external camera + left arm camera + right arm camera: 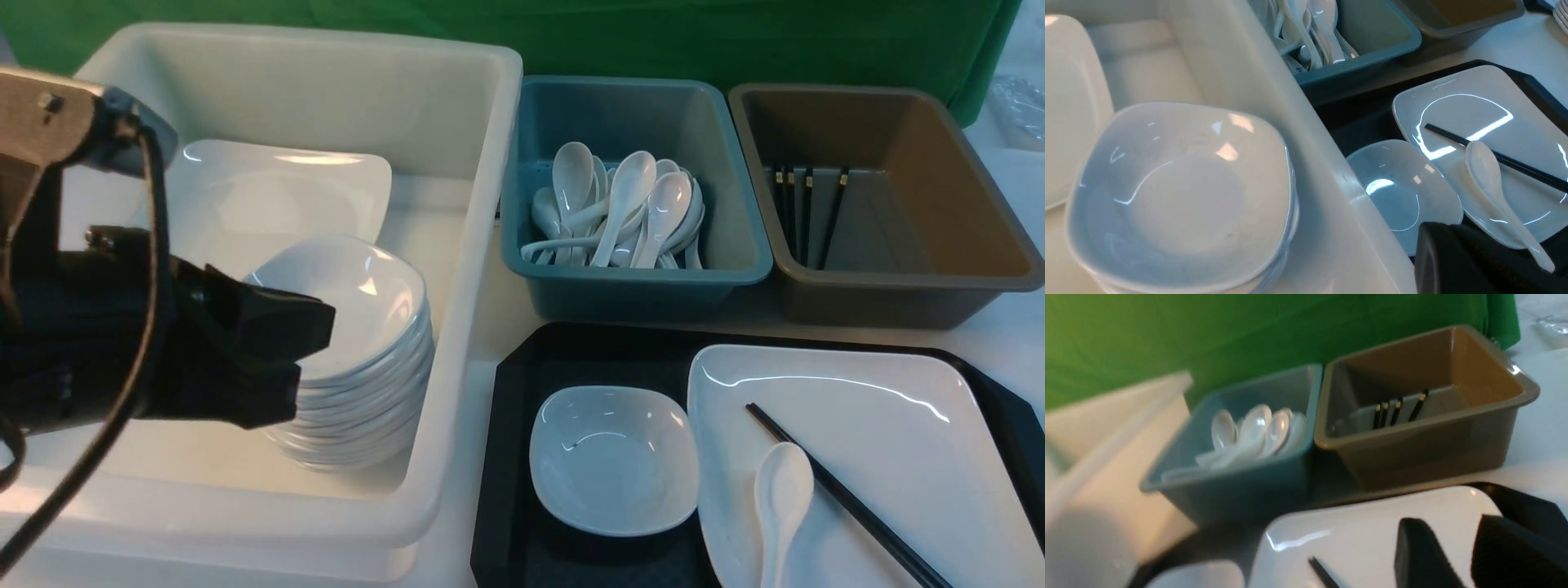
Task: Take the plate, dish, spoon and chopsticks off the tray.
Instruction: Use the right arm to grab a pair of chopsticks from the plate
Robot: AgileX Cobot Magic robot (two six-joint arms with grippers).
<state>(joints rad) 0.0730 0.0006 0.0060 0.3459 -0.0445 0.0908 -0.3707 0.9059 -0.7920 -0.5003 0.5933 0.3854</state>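
Note:
The black tray [506, 457] lies at the front right. On its left part sits the small white dish [612, 457]. The large white plate [865, 408] fills the tray's right part. The white spoon [782, 490] and the black chopsticks [849, 502] lie on the plate, the chopsticks slanting past the spoon's bowl. My left gripper [325, 327] is shut and empty, hovering over the stacked dishes in the white tub. My right gripper [1453, 539] shows only in its wrist view, open above the plate [1363, 531], with nothing between its fingers [1412, 551].
A white tub [482, 245] on the left holds a stack of small dishes [367, 310] and large plates [277, 196]. Behind the tray stand a teal tub [637, 286] of spoons and a brown tub [898, 294] with several chopsticks. Green cloth hangs at the back.

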